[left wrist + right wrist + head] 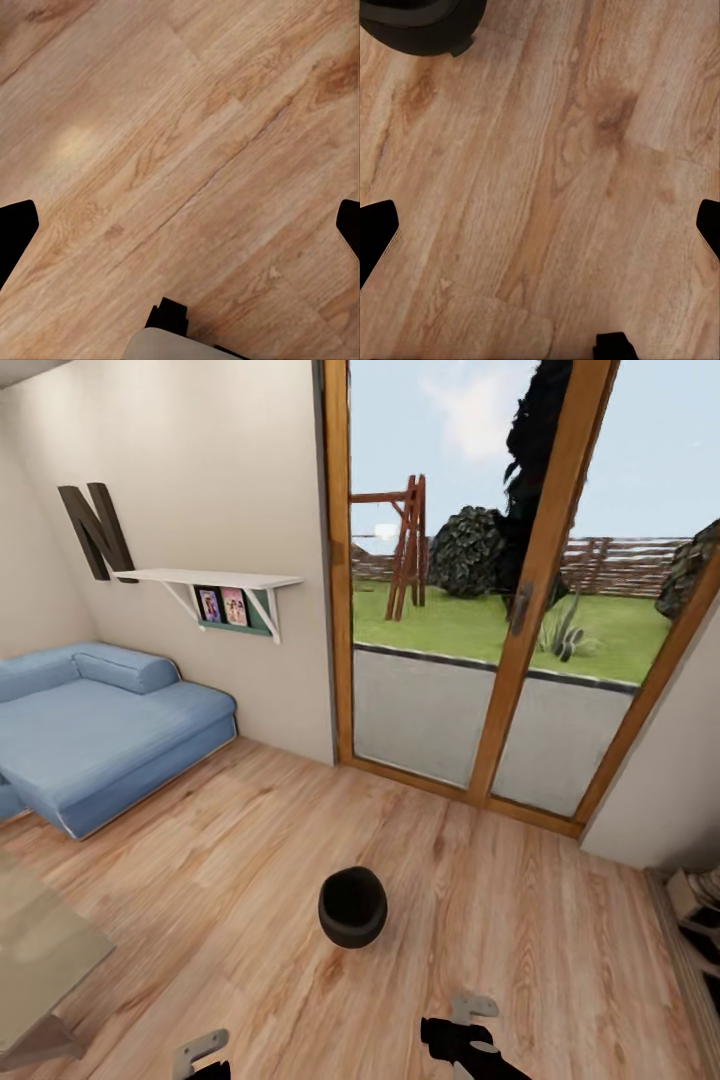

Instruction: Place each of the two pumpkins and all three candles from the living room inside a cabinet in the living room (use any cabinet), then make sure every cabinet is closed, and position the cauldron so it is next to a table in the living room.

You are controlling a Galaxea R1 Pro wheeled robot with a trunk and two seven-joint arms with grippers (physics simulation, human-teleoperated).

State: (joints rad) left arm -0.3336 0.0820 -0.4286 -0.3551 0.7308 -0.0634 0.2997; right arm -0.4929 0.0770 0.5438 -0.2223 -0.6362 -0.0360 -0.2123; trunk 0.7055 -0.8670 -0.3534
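Cauldron (352,906): upright on wood floor (250,840), mouth facing up, round body with no evident long axis; standing in open floor before glass patio door (480,660), well apart from table (40,950) at left edge and blue sofa (90,730) beyond.

Right gripper (470,1020): low near bottom edge, just short of cauldron, aimed down at floor; fingers (376,232) spread wide, holding nothing.

Left gripper (205,1052): low at bottom edge, pointed floorward; fingers (15,229) likewise spread, nothing between.
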